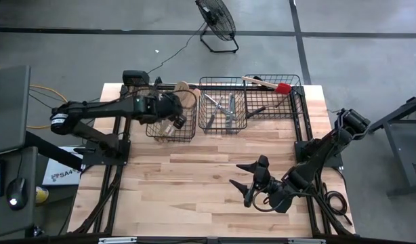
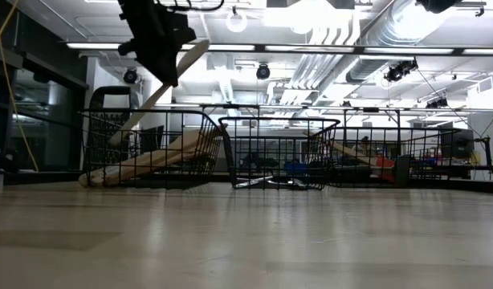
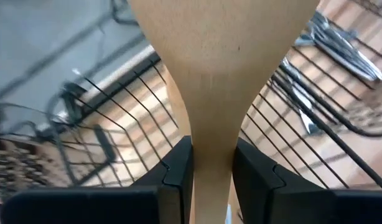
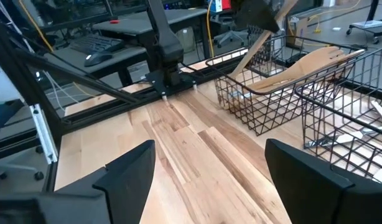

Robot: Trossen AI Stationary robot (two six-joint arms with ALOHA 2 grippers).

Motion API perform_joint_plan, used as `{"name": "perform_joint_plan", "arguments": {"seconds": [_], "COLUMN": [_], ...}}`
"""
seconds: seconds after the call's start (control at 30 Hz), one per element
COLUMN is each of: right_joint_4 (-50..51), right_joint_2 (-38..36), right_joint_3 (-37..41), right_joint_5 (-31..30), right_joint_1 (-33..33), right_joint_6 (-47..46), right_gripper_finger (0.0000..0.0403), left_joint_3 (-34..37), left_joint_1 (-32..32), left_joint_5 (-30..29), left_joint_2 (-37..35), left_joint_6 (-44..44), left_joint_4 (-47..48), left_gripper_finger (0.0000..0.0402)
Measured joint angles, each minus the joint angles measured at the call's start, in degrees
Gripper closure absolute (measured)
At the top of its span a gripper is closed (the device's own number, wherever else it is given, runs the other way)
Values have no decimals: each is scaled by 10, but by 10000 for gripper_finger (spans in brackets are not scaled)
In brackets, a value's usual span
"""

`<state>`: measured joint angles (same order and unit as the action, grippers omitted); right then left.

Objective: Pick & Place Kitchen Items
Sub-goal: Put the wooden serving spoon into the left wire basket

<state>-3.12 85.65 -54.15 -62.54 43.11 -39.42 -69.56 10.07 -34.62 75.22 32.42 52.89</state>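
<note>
Two fingers of left gripper [image 3: 211, 171] clamp narrow neck of pale wooden utensil [image 3: 219, 68], its broad end reaching ahead of fingers, held tilted above left wire basket [image 1: 169, 129] at far left of table [image 1: 194, 183]. More wooden utensils [image 2: 150, 164] lie in that basket. Silver cutlery [image 1: 225, 108] sits in middle basket [image 1: 223, 125]; red-headed spatula [image 1: 269, 85] lies across right basket [image 1: 289, 112]. Right gripper [image 1: 252, 181] hovers near right over bare table, jaws spread apart, holding nothing.
</note>
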Motion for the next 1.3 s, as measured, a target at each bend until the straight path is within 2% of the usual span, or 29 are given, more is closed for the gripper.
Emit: {"name": "perform_joint_plan", "arguments": {"seconds": [0.23, 0.43, 0.7, 0.9, 1.3], "right_joint_4": [1, 0, 31, 65, 68], "right_joint_2": [0, 0, 0, 0, 0], "right_joint_3": [0, 0, 0, 0, 0], "right_joint_5": [19, 29, 33, 62, 74], "right_joint_1": [0, 0, -10, -21, -23], "right_joint_6": [-2, -2, -33, -73, -75], "right_gripper_finger": [108, 108, 108, 108, 108], "left_joint_3": [0, 0, 0, 0, 0], "left_joint_1": [70, 141, 180, 180, 181], "left_joint_5": [104, 217, 266, 268, 262], "left_joint_2": [0, 3, 39, 72, 127], "left_joint_6": [-39, -77, -103, -112, -114], "left_joint_4": [-9, -7, -8, -10, -24], "left_gripper_finger": [322, 322, 322, 322, 322]}}
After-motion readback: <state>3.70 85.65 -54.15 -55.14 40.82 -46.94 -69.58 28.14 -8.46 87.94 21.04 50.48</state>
